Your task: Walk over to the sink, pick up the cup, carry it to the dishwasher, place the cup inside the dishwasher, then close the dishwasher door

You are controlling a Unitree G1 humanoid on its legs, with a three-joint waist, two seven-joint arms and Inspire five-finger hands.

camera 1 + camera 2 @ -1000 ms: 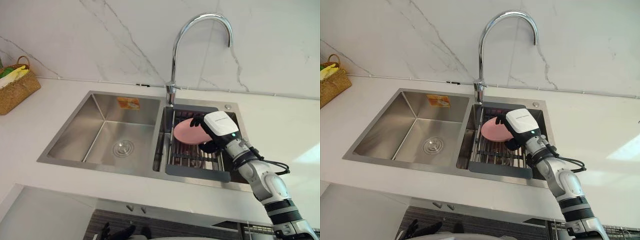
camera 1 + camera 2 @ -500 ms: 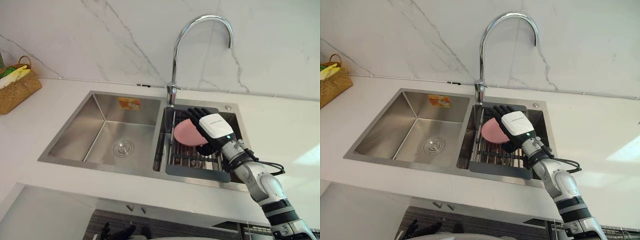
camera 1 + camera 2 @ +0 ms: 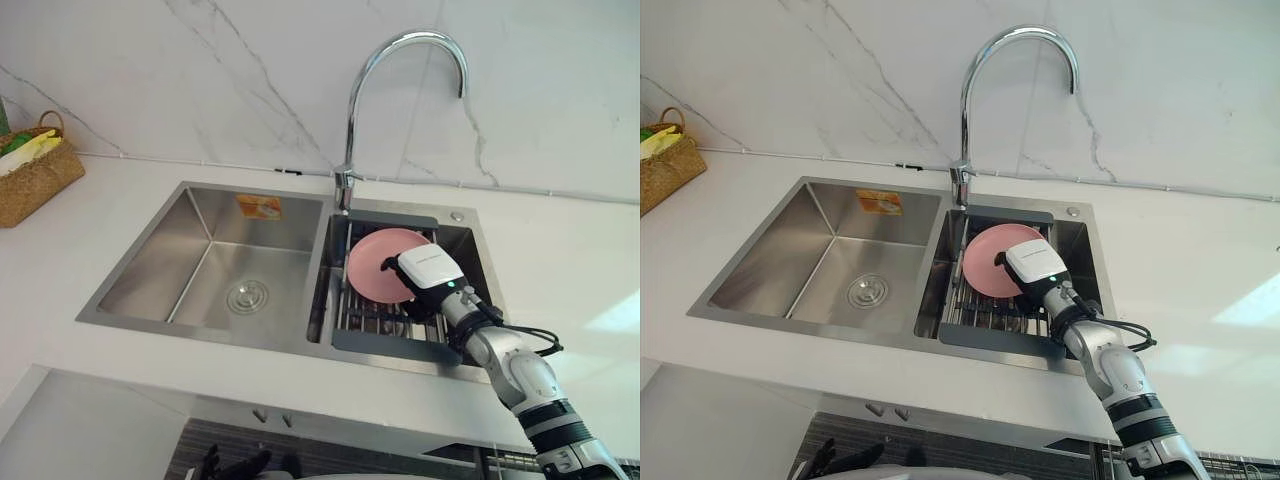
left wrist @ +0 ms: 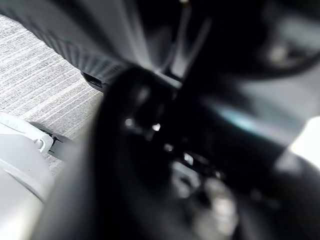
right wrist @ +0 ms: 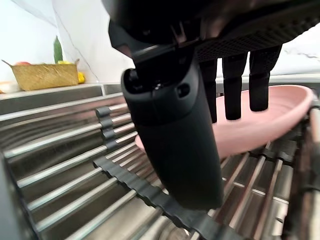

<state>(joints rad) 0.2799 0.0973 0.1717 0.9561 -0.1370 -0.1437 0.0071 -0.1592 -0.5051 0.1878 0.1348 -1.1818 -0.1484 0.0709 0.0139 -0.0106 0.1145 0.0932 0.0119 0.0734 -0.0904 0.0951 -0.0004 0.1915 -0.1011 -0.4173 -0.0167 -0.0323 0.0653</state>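
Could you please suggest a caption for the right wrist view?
Right hand, fingers straight, touching the pink dish on the sink rack.

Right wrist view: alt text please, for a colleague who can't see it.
The right hand reaches straight dark fingers over the rim of a pink plate, its thumb in front. The plate rests on a metal-bar drying rack. A woven basket stands in the background.

Chrome faucet [image 3: 348,130] against marble wall [image 3: 200,80]; wicker basket [image 3: 35,180] holding yellow-green items on white counter [image 3: 560,250], far left.
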